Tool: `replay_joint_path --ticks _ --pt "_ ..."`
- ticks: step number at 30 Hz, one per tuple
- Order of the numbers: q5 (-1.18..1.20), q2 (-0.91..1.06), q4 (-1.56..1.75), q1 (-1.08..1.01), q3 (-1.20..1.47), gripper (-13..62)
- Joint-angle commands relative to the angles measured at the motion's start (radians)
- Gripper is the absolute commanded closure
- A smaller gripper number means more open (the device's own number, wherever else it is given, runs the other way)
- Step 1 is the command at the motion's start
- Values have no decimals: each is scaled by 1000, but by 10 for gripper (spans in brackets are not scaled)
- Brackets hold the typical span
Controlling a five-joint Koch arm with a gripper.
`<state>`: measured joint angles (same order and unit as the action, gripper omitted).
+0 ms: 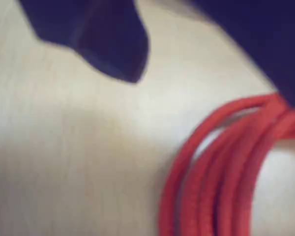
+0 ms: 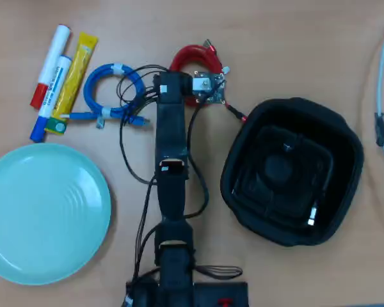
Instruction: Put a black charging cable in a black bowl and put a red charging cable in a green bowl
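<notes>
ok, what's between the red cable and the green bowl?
In the overhead view, the robot arm and the blue coiled cable lie between the red charging cable and the green bowl; the rest is bare wood.

Red cable, mint bowl, seemingly black bowl.
</notes>
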<state>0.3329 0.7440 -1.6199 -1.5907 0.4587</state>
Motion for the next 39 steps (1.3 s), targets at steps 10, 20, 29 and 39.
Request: replay_joint_path --ticks 10,20,29,39 --pt "77 -35 20 -12 -86 106" --pt "77 -74 14 -9 -84 144" --pt "75 -87 12 -2 -80 374" --pt "74 -100 -66 14 -86 572"
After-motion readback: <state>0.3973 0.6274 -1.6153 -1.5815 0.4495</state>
